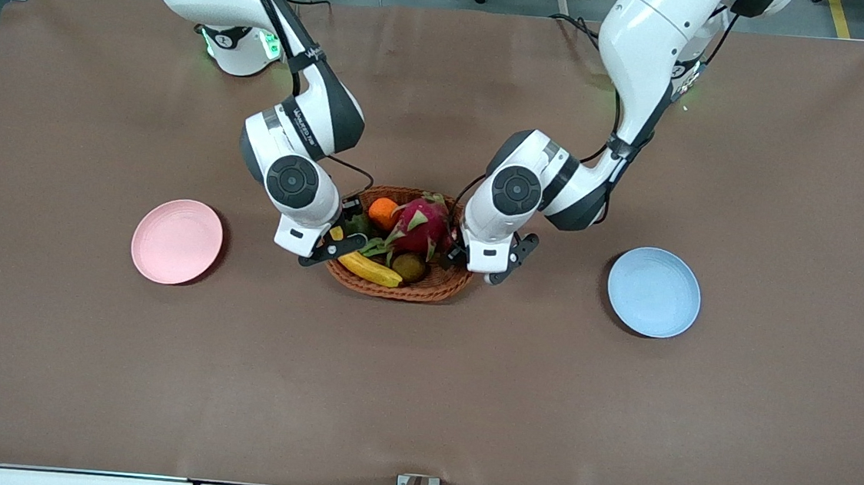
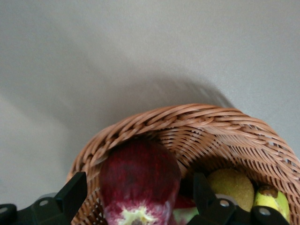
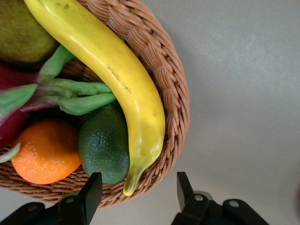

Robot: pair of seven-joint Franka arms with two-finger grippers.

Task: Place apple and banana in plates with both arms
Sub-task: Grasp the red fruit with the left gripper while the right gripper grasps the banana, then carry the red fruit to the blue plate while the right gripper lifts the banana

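Over the wicker basket [image 1: 398,286], left gripper [image 2: 136,199] straddles the apple [image 2: 139,180], right gripper [image 3: 136,192] the banana [image 3: 112,79], fingers spread, apparently for grasping.

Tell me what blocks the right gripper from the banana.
Nothing visible. The right gripper is open over the basket rim, fingers either side of the banana tip; its yellow top is bare.

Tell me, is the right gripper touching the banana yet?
Apart. In the right wrist view the right gripper is open, and the banana tip lies between the jaws with clear gaps on both sides, still in the basket.
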